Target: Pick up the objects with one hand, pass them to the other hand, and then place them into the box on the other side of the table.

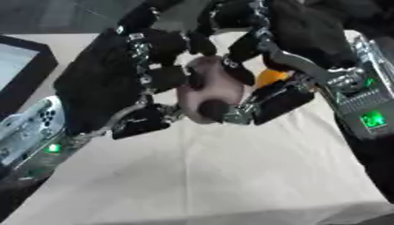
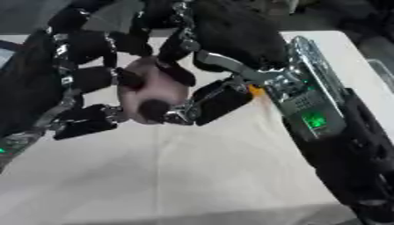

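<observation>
**Operator:** Both hands fill the foreground, raised above the table and meeting in the middle. My left hand [image 1: 115,83] comes in from the left with its black fingers curled round a pale pink, rounded soft object [image 1: 212,90] — I can't tell what it is, only that the dark round tip of my right thumb is low on its front.

**Observer:** And the other?

**Operator:** My right hand [image 2: 231,57] reaches in from the upper right, fingers bent over the top and right side of the same pink object, thumb low on its front. So both are closed on it at once. I'd judge this as the hand-over itself: the thing is held clear of the table so either hand can let go without it catching on the cloth.

**Observer:** Something orange behind?

**Operator:** A small orange rounded thing [image 1: 271,78] shows between the right hand's fingers — I can't say whether it lies on the white cloth-covered table [image 1: 231,176] or is held.

**Observer:** The box?

**Operator:** A dark-rimmed tray or box [image 1: 31,66] sits at the far left edge. Whether that's the target, I can't tell.
</observation>
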Robot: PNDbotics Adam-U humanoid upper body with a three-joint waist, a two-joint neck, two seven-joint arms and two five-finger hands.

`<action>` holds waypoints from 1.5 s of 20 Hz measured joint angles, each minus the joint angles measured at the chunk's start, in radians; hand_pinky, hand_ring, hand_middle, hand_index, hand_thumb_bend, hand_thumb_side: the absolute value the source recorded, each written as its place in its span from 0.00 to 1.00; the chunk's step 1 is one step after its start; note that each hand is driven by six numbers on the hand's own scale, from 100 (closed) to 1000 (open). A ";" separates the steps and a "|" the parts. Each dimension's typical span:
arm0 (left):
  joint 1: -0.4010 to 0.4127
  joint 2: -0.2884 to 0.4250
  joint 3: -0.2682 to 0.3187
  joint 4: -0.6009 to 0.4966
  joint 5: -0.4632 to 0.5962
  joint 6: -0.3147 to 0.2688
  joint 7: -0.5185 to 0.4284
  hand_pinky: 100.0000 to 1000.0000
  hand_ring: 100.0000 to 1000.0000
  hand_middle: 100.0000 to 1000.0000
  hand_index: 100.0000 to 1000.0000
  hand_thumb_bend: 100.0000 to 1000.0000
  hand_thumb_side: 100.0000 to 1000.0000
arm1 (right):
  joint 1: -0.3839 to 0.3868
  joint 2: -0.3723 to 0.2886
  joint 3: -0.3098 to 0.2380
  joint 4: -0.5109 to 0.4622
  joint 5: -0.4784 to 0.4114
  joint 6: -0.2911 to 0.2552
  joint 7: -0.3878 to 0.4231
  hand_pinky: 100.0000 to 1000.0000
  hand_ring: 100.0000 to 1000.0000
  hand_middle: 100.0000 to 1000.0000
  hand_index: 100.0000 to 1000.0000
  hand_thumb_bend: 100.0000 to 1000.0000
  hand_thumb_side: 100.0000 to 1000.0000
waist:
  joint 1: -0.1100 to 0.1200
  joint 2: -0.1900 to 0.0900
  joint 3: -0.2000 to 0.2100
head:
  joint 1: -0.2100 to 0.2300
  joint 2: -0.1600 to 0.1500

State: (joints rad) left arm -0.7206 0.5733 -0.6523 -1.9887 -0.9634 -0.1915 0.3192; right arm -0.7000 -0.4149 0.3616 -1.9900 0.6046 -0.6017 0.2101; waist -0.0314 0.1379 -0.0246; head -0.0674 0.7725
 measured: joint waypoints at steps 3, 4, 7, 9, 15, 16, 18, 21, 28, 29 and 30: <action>0.000 0.000 0.004 -0.003 -0.012 -0.001 0.000 0.98 0.25 0.76 0.43 0.07 0.00 | -0.016 -0.010 0.001 0.001 0.020 -0.018 -0.001 0.73 0.59 0.56 0.12 0.39 0.28 | 0.000 0.000 -0.002 | 0.003 0.000; 0.000 0.001 0.005 -0.004 -0.016 -0.001 -0.001 0.98 0.25 0.76 0.43 0.08 0.00 | -0.022 -0.014 0.001 0.002 0.025 -0.023 -0.003 0.73 0.59 0.56 0.12 0.39 0.29 | -0.001 0.000 -0.002 | 0.004 0.000; 0.000 0.005 0.006 -0.006 -0.030 0.000 -0.002 0.98 0.25 0.76 0.42 0.09 0.00 | -0.034 -0.025 0.003 0.004 0.041 -0.036 -0.011 0.75 0.59 0.56 0.12 0.39 0.30 | -0.001 0.000 -0.003 | 0.004 0.000; 0.000 0.008 0.009 -0.006 -0.042 0.001 -0.003 0.99 0.25 0.75 0.42 0.11 0.00 | -0.041 -0.032 0.003 0.005 0.052 -0.042 -0.018 0.76 0.60 0.56 0.12 0.39 0.30 | -0.001 0.000 -0.004 | 0.005 0.000; 0.007 0.019 0.026 -0.007 -0.098 0.015 -0.007 0.99 0.25 0.74 0.41 0.15 0.00 | -0.058 -0.048 -0.003 0.005 0.070 -0.050 -0.049 0.78 0.63 0.58 0.16 0.39 0.28 | -0.001 0.000 -0.008 | 0.005 0.000; 0.010 0.023 0.029 -0.008 -0.111 0.019 -0.007 0.99 0.25 0.74 0.41 0.16 0.00 | -0.058 -0.048 -0.003 0.005 0.071 -0.050 -0.054 0.79 0.63 0.59 0.16 0.39 0.27 | -0.001 0.000 -0.008 | 0.005 0.000; 0.015 0.028 0.036 -0.013 -0.132 0.029 -0.008 0.99 0.25 0.74 0.41 0.16 0.00 | -0.058 -0.049 -0.004 0.006 0.073 -0.051 -0.059 0.81 0.67 0.62 0.20 0.39 0.26 | 0.000 0.000 -0.009 | 0.005 0.000; 0.026 0.035 0.044 -0.019 -0.156 0.047 -0.011 0.99 0.25 0.74 0.41 0.17 0.00 | -0.058 -0.049 -0.005 0.008 0.073 -0.051 -0.066 0.83 0.69 0.64 0.23 0.38 0.25 | 0.000 0.000 -0.010 | 0.005 0.000; 0.064 0.083 0.102 -0.006 -0.194 0.088 -0.013 0.99 0.24 0.73 0.41 0.19 0.00 | -0.050 -0.064 -0.036 0.006 0.076 -0.054 -0.091 0.85 0.73 0.70 0.26 0.38 0.19 | 0.003 0.000 -0.011 | 0.004 0.000; 0.068 0.089 0.107 -0.006 -0.199 0.090 -0.012 0.99 0.24 0.73 0.41 0.20 0.00 | -0.046 -0.065 -0.040 0.005 0.076 -0.052 -0.093 0.85 0.73 0.71 0.26 0.38 0.17 | 0.004 0.000 -0.011 | 0.004 0.000; 0.072 0.094 0.110 -0.005 -0.205 0.091 -0.010 1.00 0.24 0.73 0.40 0.22 0.00 | -0.043 -0.066 -0.043 0.005 0.076 -0.049 -0.096 0.85 0.74 0.71 0.26 0.38 0.15 | 0.004 0.000 -0.011 | 0.003 0.000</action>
State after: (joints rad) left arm -0.6489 0.6672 -0.5419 -1.9939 -1.1682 -0.1001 0.3089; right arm -0.7425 -0.4806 0.3187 -1.9846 0.6806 -0.6510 0.1146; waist -0.0273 0.1379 -0.0351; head -0.0640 0.7725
